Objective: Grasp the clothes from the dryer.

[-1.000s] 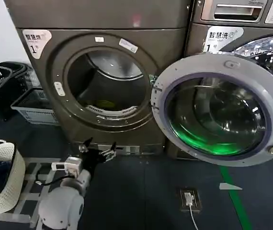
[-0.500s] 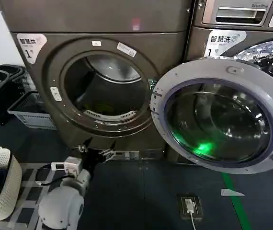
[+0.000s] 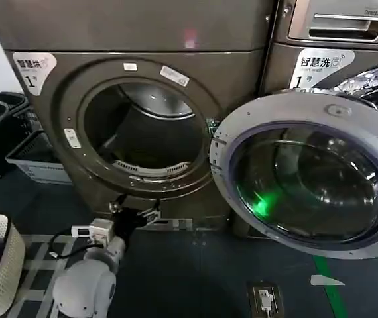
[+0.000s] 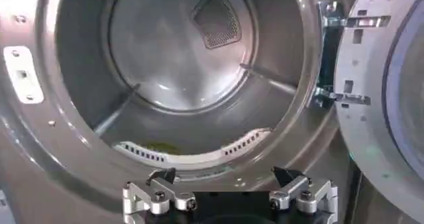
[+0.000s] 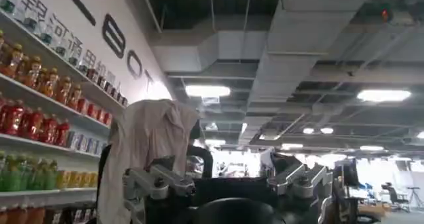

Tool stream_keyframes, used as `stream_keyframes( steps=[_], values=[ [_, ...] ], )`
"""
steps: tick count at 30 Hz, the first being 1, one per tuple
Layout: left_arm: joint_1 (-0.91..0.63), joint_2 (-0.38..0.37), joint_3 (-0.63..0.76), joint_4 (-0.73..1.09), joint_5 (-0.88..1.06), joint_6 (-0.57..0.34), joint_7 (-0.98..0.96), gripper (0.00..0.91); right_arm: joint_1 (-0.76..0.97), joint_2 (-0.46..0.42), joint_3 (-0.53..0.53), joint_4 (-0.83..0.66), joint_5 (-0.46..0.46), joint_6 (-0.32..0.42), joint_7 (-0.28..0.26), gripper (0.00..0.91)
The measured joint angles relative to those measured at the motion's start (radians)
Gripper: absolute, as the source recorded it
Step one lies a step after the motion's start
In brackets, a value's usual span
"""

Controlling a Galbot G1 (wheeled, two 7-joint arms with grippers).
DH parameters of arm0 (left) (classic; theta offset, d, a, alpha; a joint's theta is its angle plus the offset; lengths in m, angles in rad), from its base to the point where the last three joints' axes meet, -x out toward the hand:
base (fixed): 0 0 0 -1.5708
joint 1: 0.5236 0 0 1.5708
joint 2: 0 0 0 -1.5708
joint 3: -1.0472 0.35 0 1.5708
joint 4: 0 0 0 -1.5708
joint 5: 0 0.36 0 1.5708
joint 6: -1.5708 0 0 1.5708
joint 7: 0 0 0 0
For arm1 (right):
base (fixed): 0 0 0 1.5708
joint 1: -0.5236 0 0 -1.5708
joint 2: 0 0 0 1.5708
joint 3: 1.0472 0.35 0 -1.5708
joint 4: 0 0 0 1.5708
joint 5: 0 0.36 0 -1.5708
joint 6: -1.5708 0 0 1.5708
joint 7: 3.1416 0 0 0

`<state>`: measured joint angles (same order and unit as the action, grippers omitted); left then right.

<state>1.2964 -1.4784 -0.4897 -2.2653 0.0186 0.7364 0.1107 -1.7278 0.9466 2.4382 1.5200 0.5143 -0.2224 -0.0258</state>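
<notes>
**Approach to the open drum**

Below the dryer point(image 3: 142, 119) porthole, the left end effector point(image 3: 134, 211) hangs with fingers spread wide, holding nothing. A yellow-green garment point(image 4: 159, 148) lies low in the drum, behind the porthole's lower lip. The reach appears under way; next it must rise over that lip and go inward. The swung-open door point(image 3: 308, 172) stands beside the porthole. The right end effector point(image 5: 225, 179) points away, open, empty.

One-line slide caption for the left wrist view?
Open left gripper faces the dryer drum, door swung aside, something yellow-green low inside.
</notes>
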Motion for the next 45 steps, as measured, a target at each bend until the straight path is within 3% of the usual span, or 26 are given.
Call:
stream_keyframes(
  steps=[45],
  values=[
    [0.006,0.001,0.004,0.000,0.024,0.000,-0.002,0.907,0.016,0.021,-0.031,0.012,-0.003,-0.001,-0.001,0.907]
  ],
)
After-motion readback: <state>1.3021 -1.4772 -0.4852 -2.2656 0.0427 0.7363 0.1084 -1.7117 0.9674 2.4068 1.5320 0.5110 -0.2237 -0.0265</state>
